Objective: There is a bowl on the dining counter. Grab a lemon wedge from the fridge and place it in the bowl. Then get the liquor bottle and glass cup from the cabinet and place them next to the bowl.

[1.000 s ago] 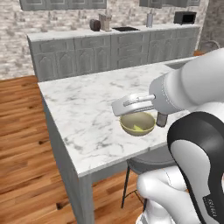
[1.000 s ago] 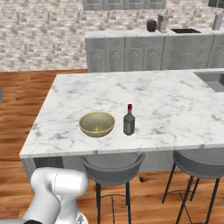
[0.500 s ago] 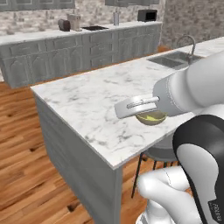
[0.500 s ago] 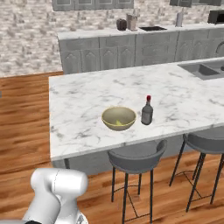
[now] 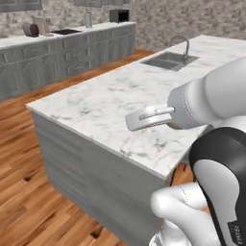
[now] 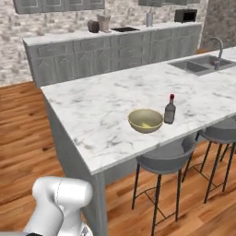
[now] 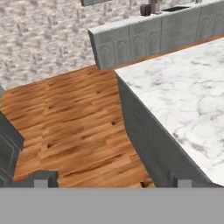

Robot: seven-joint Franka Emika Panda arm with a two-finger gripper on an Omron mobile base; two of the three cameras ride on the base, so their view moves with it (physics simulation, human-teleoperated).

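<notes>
Jaws wide and empty (bowl (image 6: 145, 120) and bottle (image 6: 170, 109) centre-right of frame); best to head for the cabinet, fetch the cup.

Bowl (image 6: 145, 120) on dining counter (image 6: 101, 115); liquor bottle (image 6: 170, 109) just right; stools (image 6: 166, 159) below.

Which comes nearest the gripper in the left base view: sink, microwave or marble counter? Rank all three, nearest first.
From the gripper:
1. Marble counter, right beneath it.
2. Sink, set into the same counter, farther along to the right.
3. Microwave, on the back counter across the floor.
</notes>
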